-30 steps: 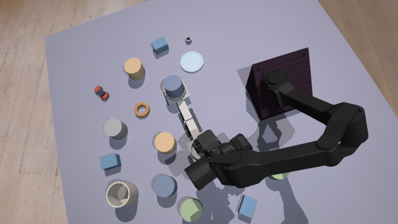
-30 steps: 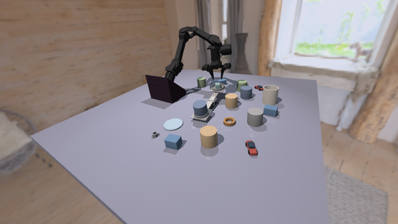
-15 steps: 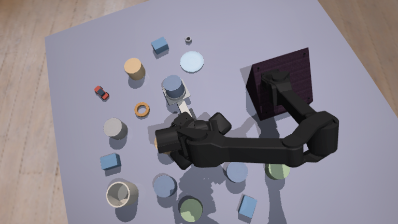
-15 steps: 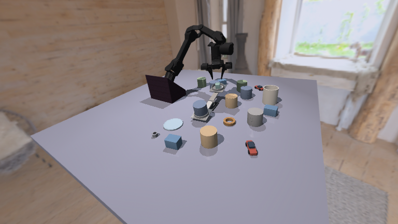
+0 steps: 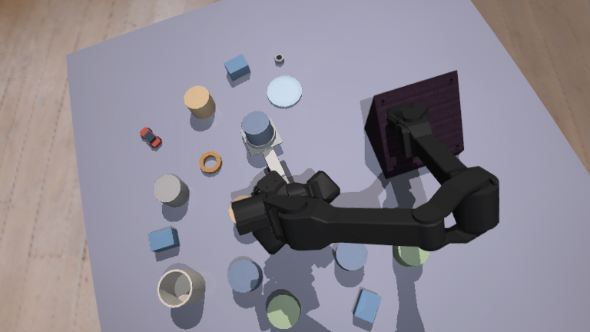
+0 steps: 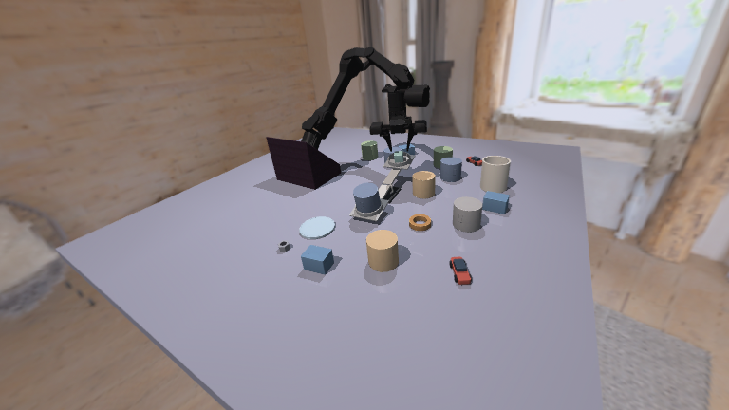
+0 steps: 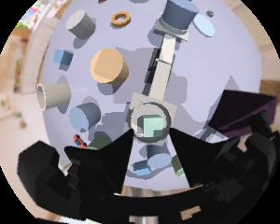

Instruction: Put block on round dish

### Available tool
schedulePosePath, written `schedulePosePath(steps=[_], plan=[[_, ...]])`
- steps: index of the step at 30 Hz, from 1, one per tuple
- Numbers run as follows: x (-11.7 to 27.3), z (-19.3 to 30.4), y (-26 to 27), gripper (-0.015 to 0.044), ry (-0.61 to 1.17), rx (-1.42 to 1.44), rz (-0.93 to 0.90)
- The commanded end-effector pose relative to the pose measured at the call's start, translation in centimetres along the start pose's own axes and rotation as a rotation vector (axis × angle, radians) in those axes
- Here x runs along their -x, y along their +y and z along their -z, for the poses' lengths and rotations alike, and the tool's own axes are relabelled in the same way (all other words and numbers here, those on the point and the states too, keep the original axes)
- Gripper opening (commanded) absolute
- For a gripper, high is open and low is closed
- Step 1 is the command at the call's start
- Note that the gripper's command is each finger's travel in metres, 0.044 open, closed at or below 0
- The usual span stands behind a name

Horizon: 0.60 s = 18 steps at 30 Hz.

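A pale green block [image 6: 398,157] [image 7: 153,126] sits uncovered in the round holder on one end of the balance [image 5: 271,162] [image 6: 389,182] [image 7: 160,79]; the arm hides it in the top view. My gripper [image 6: 399,148] [image 7: 151,131] is open and points down just above the block, with a fingertip to either side of it in the wrist view. A blue cup [image 5: 257,127] [image 6: 366,197] [image 7: 180,14] stands on the other end. A similar blue cup [image 5: 351,256] [image 7: 159,159] stands on the table. The pale blue round dish [image 5: 283,91] [image 6: 317,228] [image 7: 204,25] is bare.
A tan cylinder [image 6: 423,185] [image 7: 107,66] stands close beside the balance. Another tan cylinder [image 5: 198,100], an orange ring [image 5: 203,162] and a blue box [image 5: 236,66] lie around the far end. A small nut [image 5: 279,58] is near the dish. The dark wedge [image 5: 439,93] [image 6: 292,163] is by the arm's base.
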State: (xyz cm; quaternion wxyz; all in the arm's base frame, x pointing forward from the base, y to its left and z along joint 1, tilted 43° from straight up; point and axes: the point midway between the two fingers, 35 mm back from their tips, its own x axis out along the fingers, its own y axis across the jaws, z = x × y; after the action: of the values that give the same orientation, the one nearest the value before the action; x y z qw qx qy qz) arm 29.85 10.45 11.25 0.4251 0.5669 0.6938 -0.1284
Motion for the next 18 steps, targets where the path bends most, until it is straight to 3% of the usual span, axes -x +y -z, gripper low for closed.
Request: schedulePosePath(steps=[1,15,18], plan=[[-0.7,0.0,-0.2,0.0260,0.007,-0.008,0.003],[-2.7,0.1,-0.2,0.0260,0.009,-0.008,0.002],[-2.7,0.1,-0.2,0.0181,0.009,-0.008,0.002]])
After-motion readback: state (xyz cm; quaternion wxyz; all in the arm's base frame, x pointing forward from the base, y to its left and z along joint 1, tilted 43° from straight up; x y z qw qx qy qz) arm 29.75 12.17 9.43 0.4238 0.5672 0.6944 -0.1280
